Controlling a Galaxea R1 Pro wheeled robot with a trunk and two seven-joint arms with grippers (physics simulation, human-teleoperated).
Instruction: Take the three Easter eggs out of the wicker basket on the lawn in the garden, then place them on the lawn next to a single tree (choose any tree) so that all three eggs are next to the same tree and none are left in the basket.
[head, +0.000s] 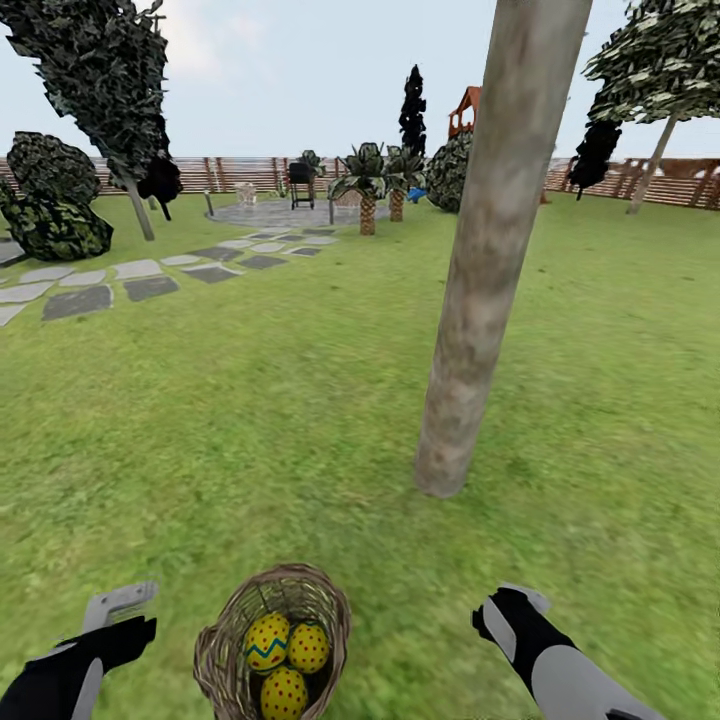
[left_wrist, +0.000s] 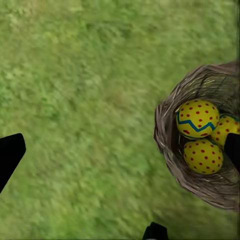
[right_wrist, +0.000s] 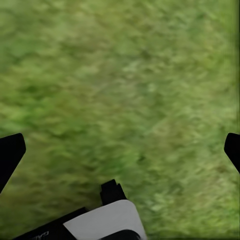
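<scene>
My left gripper (left_wrist: 117, 152) and right gripper (right_wrist: 117, 150) hang spread wide, empty, flanking the wicker basket (head: 222, 640) on the lawn (head: 300, 420); three Easter eggs (head: 285, 655) sit inside; tree (head: 480, 300) near, suiting short transfers.

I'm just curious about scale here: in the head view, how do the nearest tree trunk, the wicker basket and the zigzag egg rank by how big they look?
1. Tree trunk, by far the largest.
2. Wicker basket, though its nearness to the camera inflates it.
3. Zigzag egg, inside the basket.
</scene>
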